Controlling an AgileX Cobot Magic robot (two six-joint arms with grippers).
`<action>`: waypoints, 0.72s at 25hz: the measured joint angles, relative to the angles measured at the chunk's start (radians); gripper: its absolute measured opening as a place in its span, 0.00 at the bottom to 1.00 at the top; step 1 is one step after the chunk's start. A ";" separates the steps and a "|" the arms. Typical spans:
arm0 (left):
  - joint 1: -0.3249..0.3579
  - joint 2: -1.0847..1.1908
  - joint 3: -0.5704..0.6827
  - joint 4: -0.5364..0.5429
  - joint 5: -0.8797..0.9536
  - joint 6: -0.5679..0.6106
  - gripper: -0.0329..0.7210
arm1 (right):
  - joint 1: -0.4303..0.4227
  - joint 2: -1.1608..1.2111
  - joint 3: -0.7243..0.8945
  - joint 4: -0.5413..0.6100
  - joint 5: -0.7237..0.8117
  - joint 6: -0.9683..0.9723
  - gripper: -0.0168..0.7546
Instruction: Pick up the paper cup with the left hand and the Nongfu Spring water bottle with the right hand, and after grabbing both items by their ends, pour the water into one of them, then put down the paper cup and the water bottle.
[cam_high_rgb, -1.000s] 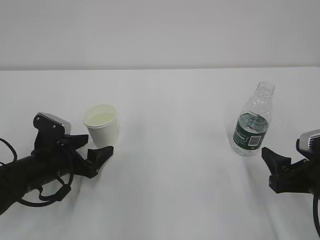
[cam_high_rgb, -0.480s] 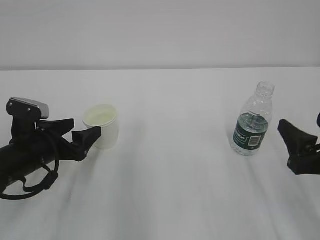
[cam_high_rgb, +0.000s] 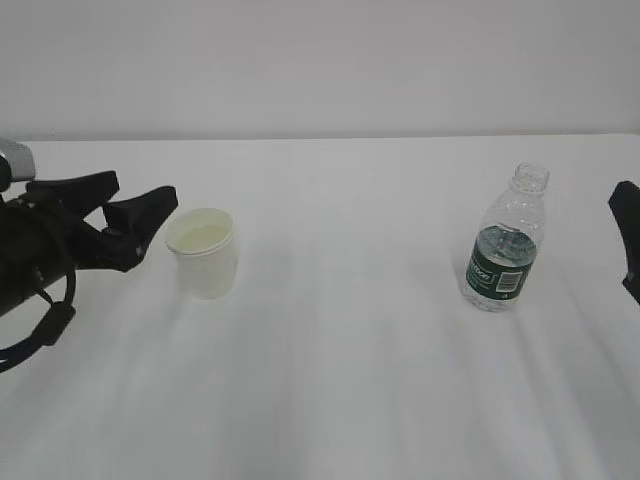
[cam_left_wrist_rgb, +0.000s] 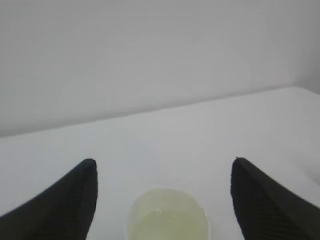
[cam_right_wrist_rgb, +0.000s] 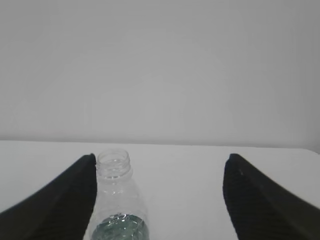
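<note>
Paper cup (cam_high_rgb: 205, 252) and Nongfu Spring water bottle (cam_high_rgb: 507, 240) stand upright, well apart, on a white table (cam_high_rgb: 340, 380), neither held. Left hand (cam_high_rgb: 105, 215) hovers just beside the cup, fingers spread and empty; right hand (cam_right_wrist_rgb: 160, 200) likewise gapes to the right of the bottle. The thin cup would probably crush under a hard squeeze, so grip gently near the base. The ribbed, uncapped bottle looks light and springy. Its green label's lettering is too small to read.
</note>
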 joint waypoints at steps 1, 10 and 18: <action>0.000 -0.026 0.000 0.000 0.012 0.000 0.83 | 0.000 -0.014 0.000 0.004 0.012 0.000 0.78; 0.000 -0.258 0.008 -0.017 0.195 -0.002 0.83 | 0.000 -0.152 -0.173 0.013 0.321 -0.033 0.78; 0.000 -0.496 0.012 -0.050 0.405 -0.002 0.83 | 0.000 -0.289 -0.344 0.013 0.605 -0.066 0.78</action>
